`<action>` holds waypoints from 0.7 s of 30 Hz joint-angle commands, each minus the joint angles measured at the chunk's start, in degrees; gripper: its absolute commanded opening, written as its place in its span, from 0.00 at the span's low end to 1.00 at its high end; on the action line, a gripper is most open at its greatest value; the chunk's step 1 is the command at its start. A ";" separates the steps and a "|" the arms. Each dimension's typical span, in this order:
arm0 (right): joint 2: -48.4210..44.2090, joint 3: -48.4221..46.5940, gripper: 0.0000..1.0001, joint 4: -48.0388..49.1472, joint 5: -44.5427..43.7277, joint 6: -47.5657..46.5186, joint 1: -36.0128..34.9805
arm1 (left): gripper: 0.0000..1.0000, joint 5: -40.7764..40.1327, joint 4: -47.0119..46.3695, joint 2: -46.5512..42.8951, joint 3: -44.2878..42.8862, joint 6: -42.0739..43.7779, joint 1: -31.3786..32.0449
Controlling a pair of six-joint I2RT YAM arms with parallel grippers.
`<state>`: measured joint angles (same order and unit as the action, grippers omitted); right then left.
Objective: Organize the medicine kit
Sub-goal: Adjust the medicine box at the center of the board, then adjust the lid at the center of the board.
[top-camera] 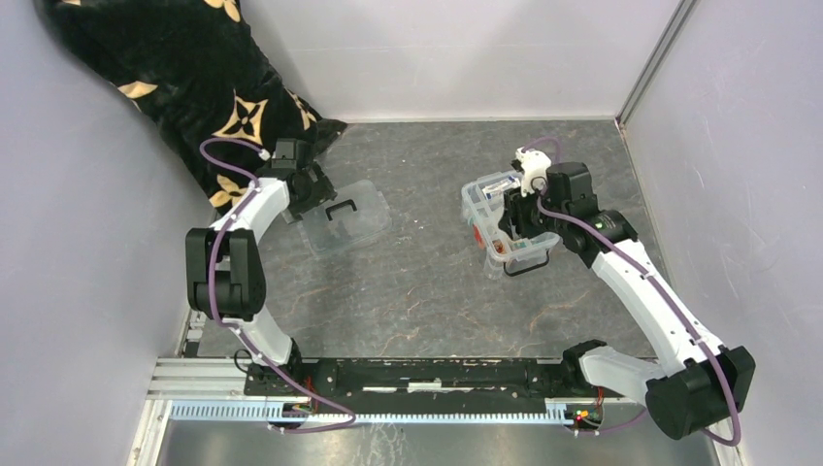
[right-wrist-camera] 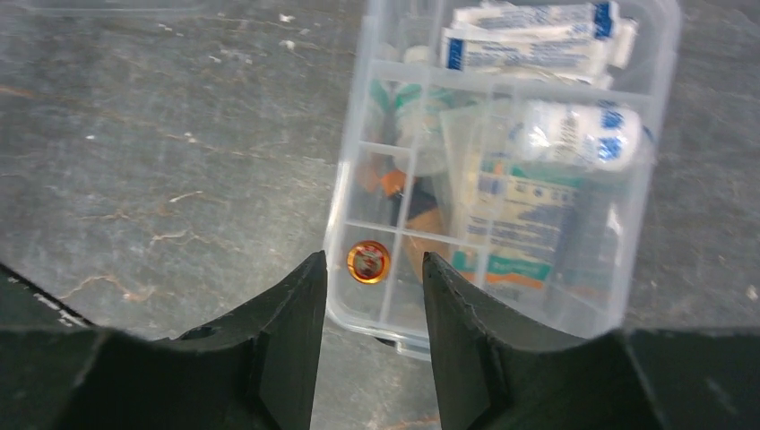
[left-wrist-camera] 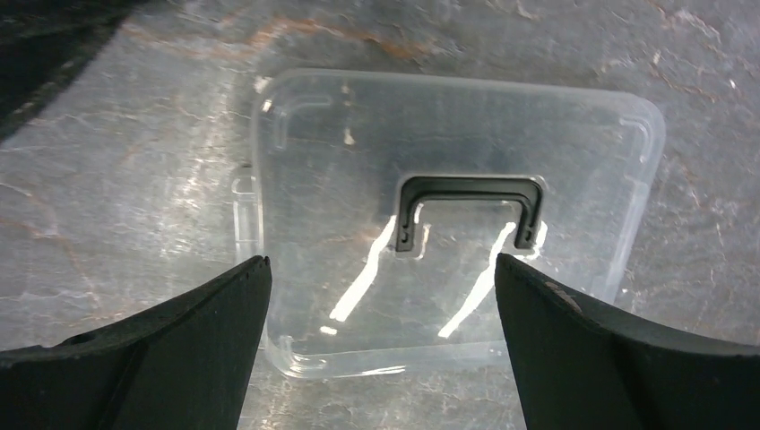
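The medicine kit [top-camera: 508, 225] stands uncovered on the bench [top-camera: 417, 291]. The right gripper [right-wrist-camera: 372, 269] hangs over its near corner, partly apart and holding nothing, above a small orange cap [right-wrist-camera: 368, 260]. The kit's lid [left-wrist-camera: 448, 143] lies flat, well left of the kit. The left gripper [left-wrist-camera: 381, 269] hovers over it, spread wide, with the black handle [left-wrist-camera: 470, 210] just ahead, so the left arm is the nearer one.

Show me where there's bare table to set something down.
Biggest bare patch: middle of the table, between the lid at left, the medicine kit at right and the arm bases. The back-wall strip is mostly free. Crowded: the cloth in the far-left corner, and the kit, with the right fingers over it.
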<state>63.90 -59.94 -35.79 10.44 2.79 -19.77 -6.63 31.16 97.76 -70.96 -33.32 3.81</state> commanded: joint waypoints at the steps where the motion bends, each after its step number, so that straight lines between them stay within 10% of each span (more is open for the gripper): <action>1: 0.20 0.46 0.51 9.48 7.48 3.78 -2.66 | 1.00 -2.56 -0.56 -2.51 0.73 -0.96 -2.75; 21: 2.19 1.74 0.55 10.87 1.58 3.92 -10.77 | 0.96 12.43 -4.88 15.02 -9.09 8.70 -4.76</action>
<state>67.55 -58.85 -26.20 13.80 7.44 -30.44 -3.55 30.48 111.66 -78.89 -29.45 -2.72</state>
